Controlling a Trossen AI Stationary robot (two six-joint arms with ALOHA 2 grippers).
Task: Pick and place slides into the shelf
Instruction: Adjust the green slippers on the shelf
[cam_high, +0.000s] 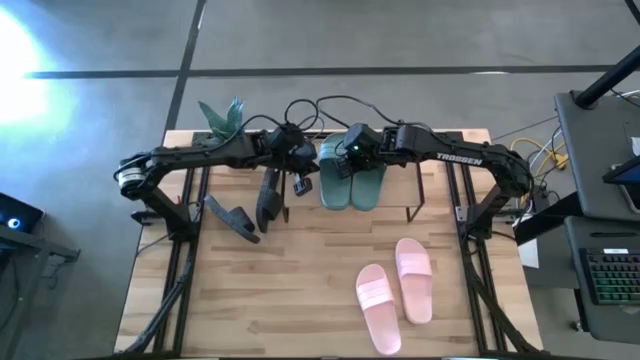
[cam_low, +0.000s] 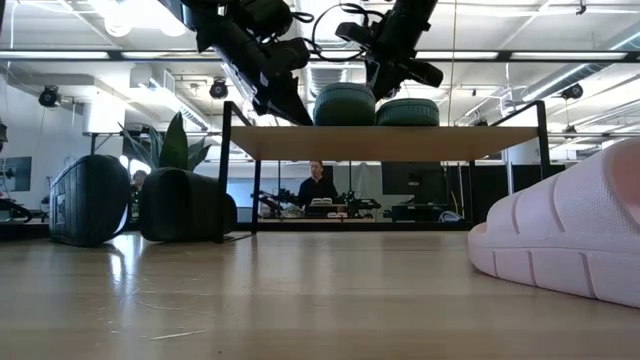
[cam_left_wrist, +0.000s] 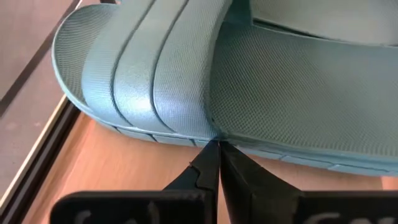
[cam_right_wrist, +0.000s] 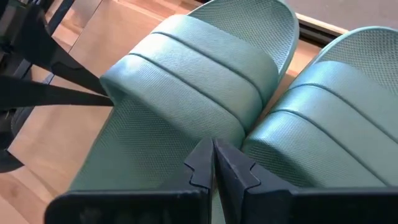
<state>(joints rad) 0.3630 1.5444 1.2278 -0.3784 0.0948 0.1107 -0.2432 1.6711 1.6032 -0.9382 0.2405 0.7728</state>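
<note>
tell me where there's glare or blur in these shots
High view: bright glare washes out the floor at the upper left. Low view: the pink slide sits close to the lens and looks soft; ceiling lights reflect on the tabletop. Wrist views: green slides evenly lit, no glare.

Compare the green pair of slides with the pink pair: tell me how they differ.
The green slides sit on the shelf's top board; the pink slides lie on the table. Both grippers, left and right, are at the green pair; none is near the pink. Both pairs lie side by side, straps up.
</note>
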